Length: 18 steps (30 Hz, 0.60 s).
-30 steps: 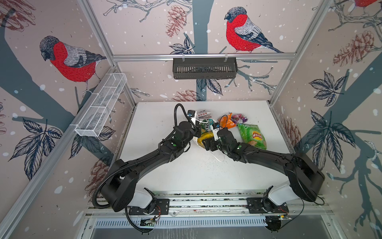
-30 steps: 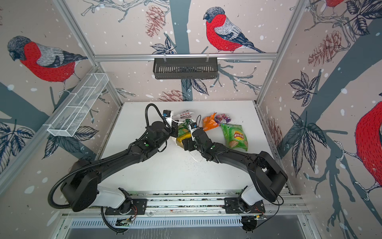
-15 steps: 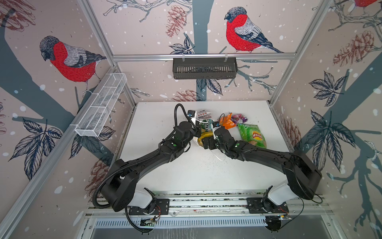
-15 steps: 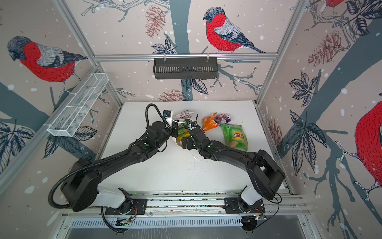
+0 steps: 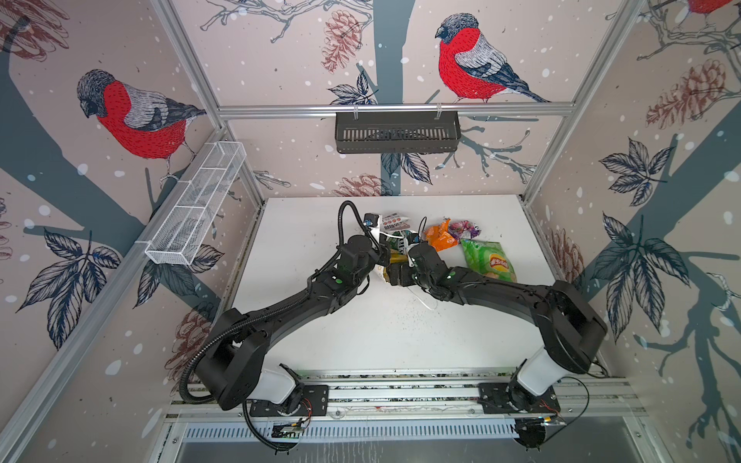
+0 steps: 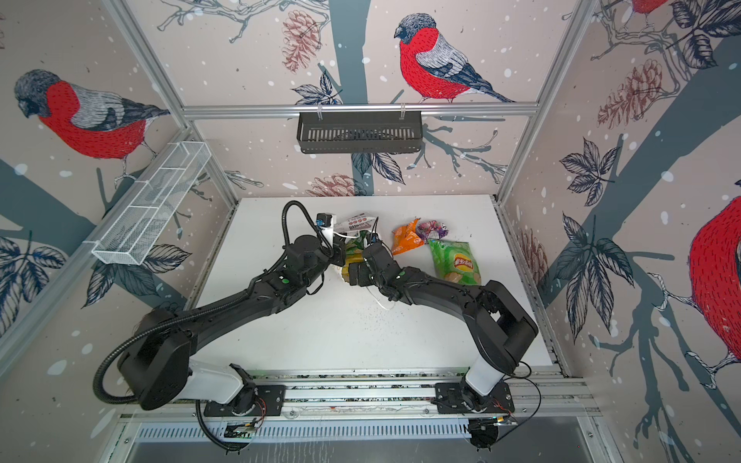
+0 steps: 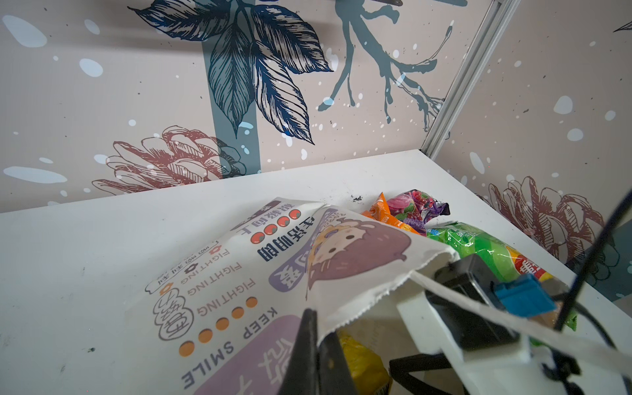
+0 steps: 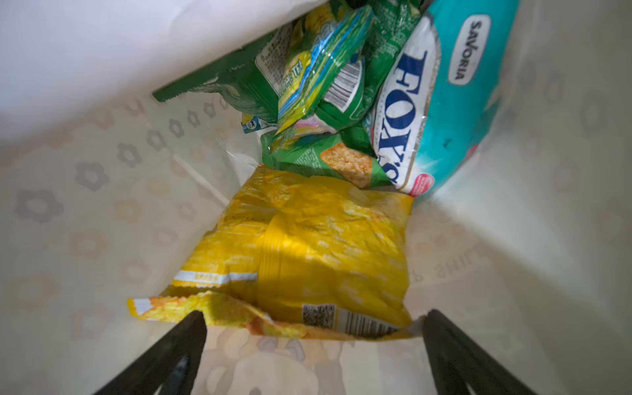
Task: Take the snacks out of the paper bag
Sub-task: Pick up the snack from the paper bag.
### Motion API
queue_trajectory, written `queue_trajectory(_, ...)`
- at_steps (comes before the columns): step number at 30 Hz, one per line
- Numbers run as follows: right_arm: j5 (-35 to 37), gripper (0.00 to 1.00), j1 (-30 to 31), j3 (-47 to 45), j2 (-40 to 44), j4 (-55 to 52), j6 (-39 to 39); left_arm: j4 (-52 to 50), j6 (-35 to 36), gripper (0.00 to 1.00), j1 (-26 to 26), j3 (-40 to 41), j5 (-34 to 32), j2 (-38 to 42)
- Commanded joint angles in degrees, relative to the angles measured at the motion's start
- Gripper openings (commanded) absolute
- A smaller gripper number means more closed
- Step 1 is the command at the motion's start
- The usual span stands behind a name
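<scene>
Yellow packet [image 8: 307, 246] inside paper bag [image 7: 219, 273] faces right tool [image 8: 314, 316], now spread wider.

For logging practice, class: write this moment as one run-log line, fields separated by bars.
left gripper: shut on paper bag | right gripper: open in bag, flanking yellow packet | out: orange packet, purple packet, Lay's bag

The paper bag [image 7: 219, 260] is white with orange dots and a purple label — the Fox's packet [image 8: 458, 113] teal, the Lay's bag [image 5: 487, 260] green.
</scene>
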<state>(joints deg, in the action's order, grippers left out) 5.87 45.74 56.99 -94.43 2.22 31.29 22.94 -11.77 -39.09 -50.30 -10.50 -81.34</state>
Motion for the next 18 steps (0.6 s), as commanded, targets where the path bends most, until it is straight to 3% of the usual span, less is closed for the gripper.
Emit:
queue_trajectory(1, 0.62, 1.0, -0.37, 0.81, -1.2, 0.76, 0.44, 0.47, -0.18, 0.0, -0.02, -0.2, -0.26, 0.13)
queue_trajectory(12, -0.26, 0.99, -0.83, 1.28, -3.38, 5.11, -2.05, 0.15, 0.26, 0.0, -0.02, -0.26, -0.81, 0.22)
queue_trajectory(18, 1.11, 0.81, -0.82, 0.34, -3.29, 8.9, -4.83, 0.16, 0.76, 0.0, -0.02, -0.12, -0.99, -0.18)
